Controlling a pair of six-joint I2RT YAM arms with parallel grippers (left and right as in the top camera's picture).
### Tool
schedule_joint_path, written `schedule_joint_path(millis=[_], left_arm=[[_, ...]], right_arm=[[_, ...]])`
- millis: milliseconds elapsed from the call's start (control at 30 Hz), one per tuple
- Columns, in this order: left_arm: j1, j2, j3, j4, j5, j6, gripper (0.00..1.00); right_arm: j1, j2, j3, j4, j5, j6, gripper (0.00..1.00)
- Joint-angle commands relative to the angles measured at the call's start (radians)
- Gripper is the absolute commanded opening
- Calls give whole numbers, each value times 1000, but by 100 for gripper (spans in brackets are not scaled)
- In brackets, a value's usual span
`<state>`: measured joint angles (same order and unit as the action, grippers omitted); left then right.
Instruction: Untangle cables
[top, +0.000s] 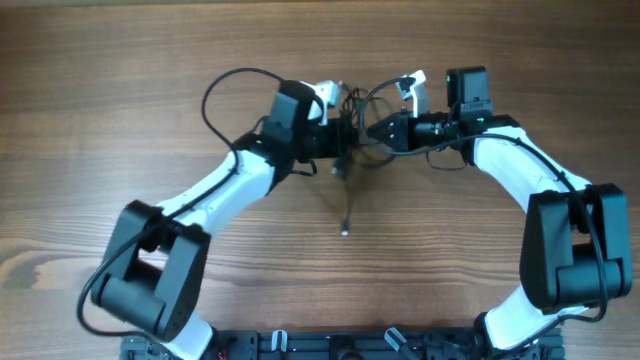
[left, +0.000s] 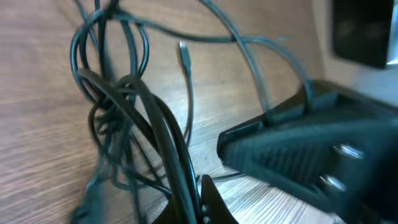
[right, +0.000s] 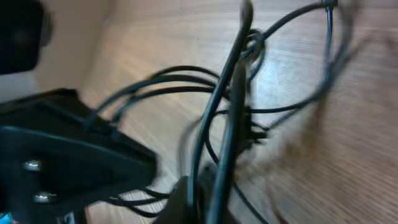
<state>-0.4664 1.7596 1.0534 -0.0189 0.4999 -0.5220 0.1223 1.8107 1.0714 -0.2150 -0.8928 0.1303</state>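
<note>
Hanging in a loose knot between the two arms, the cables (left: 112, 112) sit above the table (top: 150, 60) near its far middle, where the left gripper (top: 338, 135) and the right gripper (top: 372, 128) point at each other with their tips close together. In the overhead view, the tangle fills the small gap between the tips. One thin strand drops away from it toward the near side and ends in a small plug end (top: 345, 231) that lies well clear of both arms. The left wrist view shows several dark loops crossing one another above the wood, with a bunch of strands running straight down into the left gripper's fingers (left: 211, 205), which are pressed together on them. The right gripper's dark body fills the right of that view, just beside the loops. In the right wrist view, which is blurred, a thick cord and thinner strands lead down into that gripper's own fingers (right: 186, 199), which are likewise closed on the cord. Other loops arc across to the left gripper at the left edge.
</note>
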Motion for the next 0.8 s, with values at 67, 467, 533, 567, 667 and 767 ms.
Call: schedule_joint_path(millis=[67,467,533,567,667,767], left_arm=[[-20,-80,2,-31,152,238,4],[-157,-87,2,-351,-661,18,4],[-158,-106,2,-252,-587,-6,4],[-158,-111,2,-218,-557,-1,4],[-157,-118,2,-159,-519,47,4],[-155,-118,2,-135,-512,47,4]], right_arm=[[-126,-10,15,480,-432,553,4],[-517,-10,14,791,-264,844,9],[-518,-10,14,539,-142,692,31],[-516,-10,14,459,-111,630,45],[-506,-10,14,386,-220,550,97],[-480,-10,14,389,-368,509,99]])
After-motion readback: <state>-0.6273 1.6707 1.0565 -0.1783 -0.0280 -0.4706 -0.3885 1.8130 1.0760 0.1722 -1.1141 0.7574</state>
